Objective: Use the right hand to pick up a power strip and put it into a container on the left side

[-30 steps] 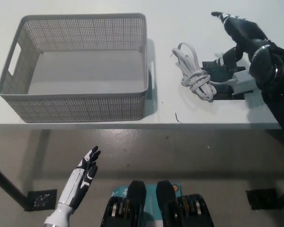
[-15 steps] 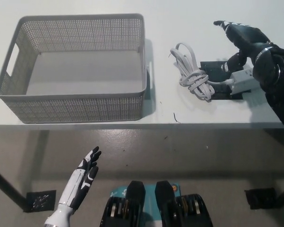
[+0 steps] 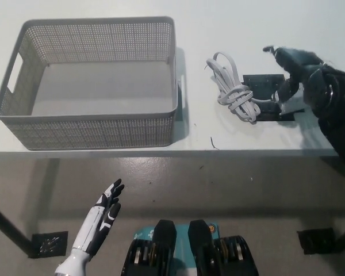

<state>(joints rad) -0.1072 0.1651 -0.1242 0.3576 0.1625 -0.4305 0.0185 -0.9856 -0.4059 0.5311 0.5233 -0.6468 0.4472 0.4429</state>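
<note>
Directly beneath the black right hand (image 3: 293,69), fingers spread and grasping nothing, the power strip (image 3: 264,95) lies unlifted, the mesh basket (image 3: 92,123) far leftward empty, white left hand (image 3: 100,215) idle, open.

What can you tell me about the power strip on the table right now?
The power strip is a white block lying on the white table, right of the empty grey basket. Its white cable lies coiled in a bundle at its left end. The black right hand covers its right end; grip unclear.
</note>
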